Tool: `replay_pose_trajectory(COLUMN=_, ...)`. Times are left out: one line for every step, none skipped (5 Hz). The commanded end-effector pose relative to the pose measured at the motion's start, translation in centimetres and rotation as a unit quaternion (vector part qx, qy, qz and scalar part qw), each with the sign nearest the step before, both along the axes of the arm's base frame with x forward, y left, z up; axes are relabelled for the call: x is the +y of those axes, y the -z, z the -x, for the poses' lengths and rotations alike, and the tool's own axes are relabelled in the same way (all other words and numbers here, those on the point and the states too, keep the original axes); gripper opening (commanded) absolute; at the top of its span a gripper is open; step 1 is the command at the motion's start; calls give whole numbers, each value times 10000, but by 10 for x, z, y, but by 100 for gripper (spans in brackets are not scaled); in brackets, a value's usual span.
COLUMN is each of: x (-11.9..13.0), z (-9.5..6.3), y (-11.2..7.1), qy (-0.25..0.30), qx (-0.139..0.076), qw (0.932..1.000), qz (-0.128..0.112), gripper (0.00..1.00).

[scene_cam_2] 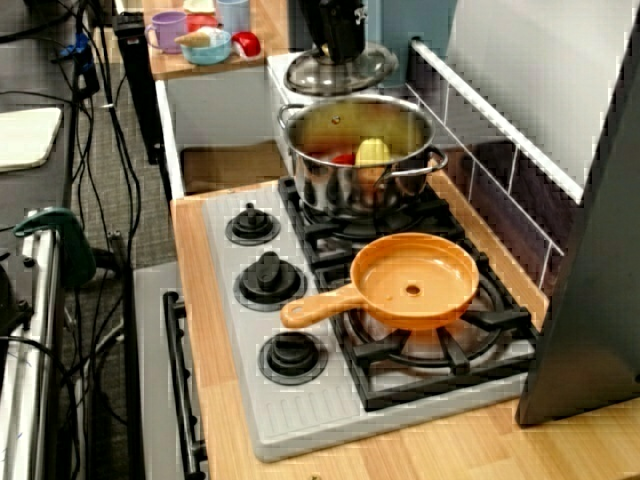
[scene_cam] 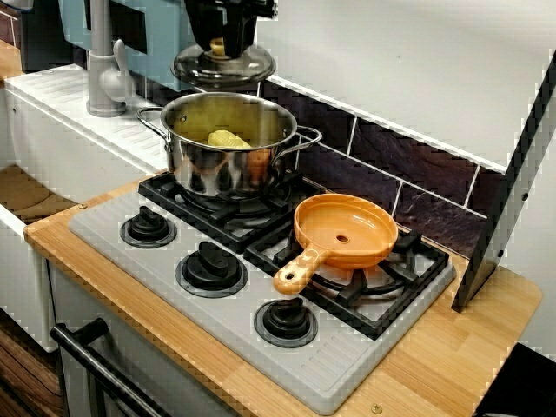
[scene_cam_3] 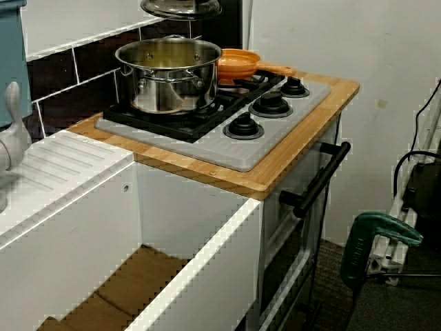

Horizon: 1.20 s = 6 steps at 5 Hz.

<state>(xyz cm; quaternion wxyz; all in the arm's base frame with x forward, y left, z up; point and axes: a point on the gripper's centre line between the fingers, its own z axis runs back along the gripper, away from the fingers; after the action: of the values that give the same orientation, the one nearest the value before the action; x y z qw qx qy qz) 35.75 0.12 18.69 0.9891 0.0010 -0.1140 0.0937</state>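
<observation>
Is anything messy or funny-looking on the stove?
Only one thing: the lid is not on the pot. It hangs in the air above the pot's far rim, held by the gripper. Nothing is spilled, and the orange pan sits flat on its burner.

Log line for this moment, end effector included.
end effector: shut on lid | lid: above pot | pot: on stove, yellow food inside | orange pan: beside pot, empty
</observation>
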Motion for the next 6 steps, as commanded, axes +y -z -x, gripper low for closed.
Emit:
replay_pose_trajectory(x=-8, z=9, y=-21, qy=15, qx=-325, qw=9995, qz=-5, gripper=0)
replay_pose_trajectory(x=-8, z=6, y=-19, qy=-18, qx=-289, qw=9996, qz=13, gripper=0)
replay_pose_trajectory(x=-9, z=6, y=-18, qy=-4, qx=-269, qw=9996, qz=12, gripper=0)
replay_pose_trajectory(x=-7, z=6, y=-17, qy=-30, qx=-248, qw=9997, qz=-5, gripper=0)
replay_pose_trajectory(x=-6, z=9, y=-14, qy=-50, qx=-213, qw=9998, qz=-13, gripper=0)
replay_pose_trajectory(x=-6, z=14, y=-14, qy=-32, qx=-205, qw=9998, qz=-9, gripper=0)
